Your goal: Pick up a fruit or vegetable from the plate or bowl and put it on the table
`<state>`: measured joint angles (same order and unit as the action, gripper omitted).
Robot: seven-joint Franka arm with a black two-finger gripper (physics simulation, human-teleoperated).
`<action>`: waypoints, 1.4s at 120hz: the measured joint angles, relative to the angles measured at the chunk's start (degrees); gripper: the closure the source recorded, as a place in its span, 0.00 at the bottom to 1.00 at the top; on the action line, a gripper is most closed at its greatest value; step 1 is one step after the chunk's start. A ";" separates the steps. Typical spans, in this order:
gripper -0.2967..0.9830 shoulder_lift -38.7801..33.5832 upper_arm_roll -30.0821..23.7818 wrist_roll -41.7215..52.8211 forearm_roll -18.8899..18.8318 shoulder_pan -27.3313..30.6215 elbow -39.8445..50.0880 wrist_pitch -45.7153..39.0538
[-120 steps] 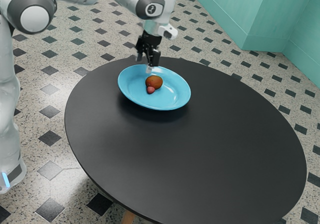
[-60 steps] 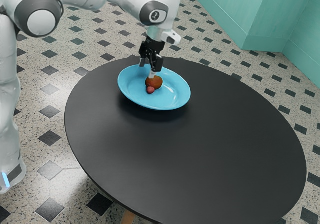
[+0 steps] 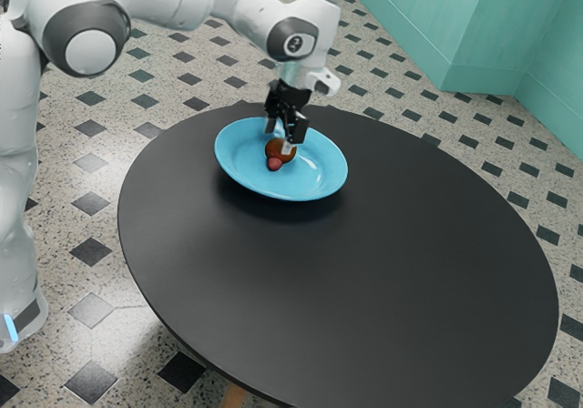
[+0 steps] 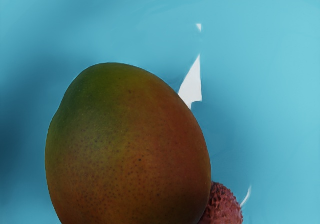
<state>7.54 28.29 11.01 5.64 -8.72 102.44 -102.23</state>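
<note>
Claw (image 3: 281, 142) of a white robot arm (image 3: 173, 0) hangs, fingers parted and nothing gripped, over a brown-orange mango (image 3: 280, 158) in the exterior view's upper center. The mango, the likely pick, sits with a small red lychee (image 3: 274, 165) in a blue plate (image 3: 321, 177) on a dark round counter (image 3: 383, 280). An off-center descent could set a fingertip on the mango's rounded top and roll it aside. A round badge (image 3: 294, 45) on the arm bears a dark mark too small to read.

In the wrist view, the lychee sits right beside the mango, close enough that a closing claw could knock it. The mango's broad, smooth flanks could slip from a shallow grip. Neither fruit carries a sticker or lettering on its visible skin.
</note>
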 joint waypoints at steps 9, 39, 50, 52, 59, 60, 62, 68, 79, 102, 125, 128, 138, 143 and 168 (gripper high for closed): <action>0.23 0.61 -0.06 0.05 0.35 0.05 -0.02 -0.37; 0.23 3.42 -0.08 0.17 1.53 0.49 -0.09 -1.13; 0.26 3.69 -0.01 0.21 1.91 0.51 -0.07 -1.29; 0.27 3.71 0.00 0.21 1.96 0.53 -0.06 -1.31; 0.33 3.73 0.01 0.21 2.11 0.59 -0.06 -1.37; 0.34 3.74 0.01 0.21 2.13 0.59 -0.07 -1.38; 0.36 3.74 0.01 0.20 2.15 0.60 -0.06 -1.40; 0.42 3.74 0.01 0.18 2.15 0.60 -0.04 -1.67; 0.53 3.74 0.05 0.14 2.12 0.62 -0.04 -2.14; 0.65 3.17 0.35 -0.12 1.57 0.47 -0.66 -2.74; 0.67 3.09 -3.32 0.18 1.00 0.42 -10.84 -2.92; 0.66 3.42 -4.50 0.24 0.96 0.41 -12.15 -2.95; 0.65 6.15 -8.64 0.59 0.90 0.64 -17.21 -3.03; 0.65 7.97 -10.59 0.78 0.87 0.65 -19.51 -3.07; 0.63 16.04 -16.67 2.52 1.09 0.85 -27.26 -3.77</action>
<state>23.58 11.62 13.53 6.73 -7.87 75.19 -106.00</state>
